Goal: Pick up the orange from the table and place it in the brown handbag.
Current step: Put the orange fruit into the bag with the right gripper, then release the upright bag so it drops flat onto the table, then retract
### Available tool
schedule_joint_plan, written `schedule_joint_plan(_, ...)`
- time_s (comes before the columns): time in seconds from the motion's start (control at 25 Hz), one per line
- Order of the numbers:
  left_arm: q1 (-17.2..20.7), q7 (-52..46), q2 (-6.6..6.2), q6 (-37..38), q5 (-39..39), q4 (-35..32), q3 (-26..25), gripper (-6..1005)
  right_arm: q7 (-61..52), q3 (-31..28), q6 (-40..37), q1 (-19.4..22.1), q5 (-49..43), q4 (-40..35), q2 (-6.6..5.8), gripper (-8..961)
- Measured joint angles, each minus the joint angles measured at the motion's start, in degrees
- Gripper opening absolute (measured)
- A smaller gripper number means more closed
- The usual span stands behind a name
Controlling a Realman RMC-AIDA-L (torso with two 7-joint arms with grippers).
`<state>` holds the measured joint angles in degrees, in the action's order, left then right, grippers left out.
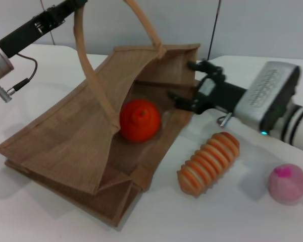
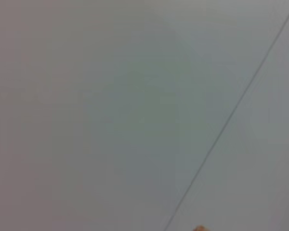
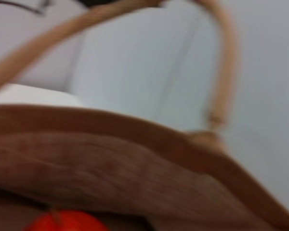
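- The orange [image 1: 140, 119] lies inside the open mouth of the brown handbag [image 1: 65, 136], against the lower wall, free of both grippers.
- The handbag lies on its side on the white table [image 1: 232, 217], mouth facing 3 o'clock, upper wall raised by one looped handle [image 1: 88, 60].
- The right gripper [image 1: 189, 83] sits at the bag's mouth, at 2 o'clock from the orange, fingers spread wide around nothing.
- The left gripper [image 1: 73, 4] is up at 11 o'clock where that handle rises; its grip cannot be made out.
- A ribbed orange-and-cream toy [image 1: 208, 163] lies at 4 o'clock of the bag, with a pink ball [image 1: 287, 182] beyond it.
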<state>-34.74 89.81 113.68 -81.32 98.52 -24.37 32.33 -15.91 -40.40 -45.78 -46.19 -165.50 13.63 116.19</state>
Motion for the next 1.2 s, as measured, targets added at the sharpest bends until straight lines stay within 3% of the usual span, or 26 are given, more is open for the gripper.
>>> schedule_joint_plan(0.48, -0.2, 8.9, -0.08, 2.6, -0.6, 3.4, 0.2, 195, 0.4, -18.5, -17.6, 7.6, 0.0, -10.2, -0.07, 905)
schedule_joint_plan(0.68, -0.3, 16.4, 1.10, 4.8, -0.3, 4.2, 0.0, 224, 0.4, -24.3, -20.8, 9.0, 0.0, -11.1, 0.16, 905)
schedule_joint_plan(0.88, -0.3, 23.6, 2.27, 8.1, 2.4, 5.8, -0.2, 457, 0.5, -29.7, -20.9, 10.2, 0.0, -11.1, 0.42, 902)
schedule_joint_plan(1.08, -0.5, 34.6, 2.64, 10.3, 11.3, 11.9, -0.2, 686, 0.5, -35.8, -20.9, 12.0, 0.9, -11.2, 0.80, 898)
schedule_joint_plan(1.2, 0.1, 40.0, 2.65, 10.0, 17.5, 14.4, -0.2, 722, 0.5, -37.0, -21.2, 13.0, 5.3, -11.6, 0.99, 896)
